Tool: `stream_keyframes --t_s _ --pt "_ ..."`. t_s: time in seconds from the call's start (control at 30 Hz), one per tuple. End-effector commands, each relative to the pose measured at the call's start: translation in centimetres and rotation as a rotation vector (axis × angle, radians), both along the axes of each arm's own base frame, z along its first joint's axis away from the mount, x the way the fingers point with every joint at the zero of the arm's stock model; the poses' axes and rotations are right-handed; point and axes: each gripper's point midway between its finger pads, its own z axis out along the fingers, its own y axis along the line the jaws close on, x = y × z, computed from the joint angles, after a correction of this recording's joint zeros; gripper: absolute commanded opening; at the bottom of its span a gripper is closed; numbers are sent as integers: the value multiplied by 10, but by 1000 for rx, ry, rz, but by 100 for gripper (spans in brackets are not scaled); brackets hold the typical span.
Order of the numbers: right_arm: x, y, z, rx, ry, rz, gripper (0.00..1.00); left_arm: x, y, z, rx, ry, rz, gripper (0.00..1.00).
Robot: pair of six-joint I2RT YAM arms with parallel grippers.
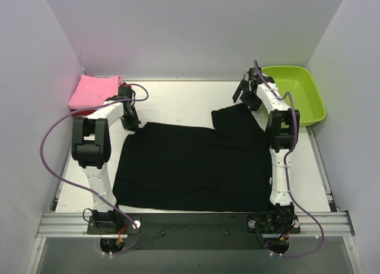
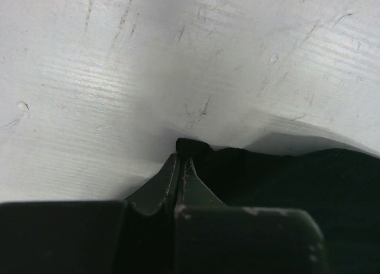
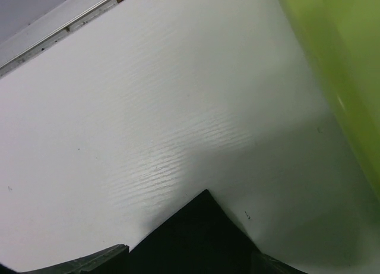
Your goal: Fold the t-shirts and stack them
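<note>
The pink t-shirt (image 1: pixel 95 91) lies folded at the table's (image 1: pixel 178 101) far left corner; the black t-shirt (image 1: pixel 196 167) lies spread mid-table, still to be folded. The left hand (image 2: pixel 181 160) is clamped on its far left corner, and the right hand (image 1: pixel 243 91) stands wide over the far right sleeve, holding nothing. The green tub (image 1: pixel 300 93) just beside that hand appears to be the only obstruction.

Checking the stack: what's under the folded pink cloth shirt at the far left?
A sliver of dark red cloth shows beneath the pink shirt; the rest is covered.
</note>
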Motion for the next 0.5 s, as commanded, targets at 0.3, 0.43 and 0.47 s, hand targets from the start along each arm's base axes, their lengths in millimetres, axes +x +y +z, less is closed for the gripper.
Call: stream_keyframes --t_s 0.3,0.43,0.47 --pt "5 3 32 -268 -26 276 88 -14 3 -5 -2 51 12 0" --pt "6 7 31 -317 -18 324 89 -15 2 -6 -3 55 10 0" --pt "6 8 32 -316 -20 327 89 -15 2 -6 -6 53 13 0"
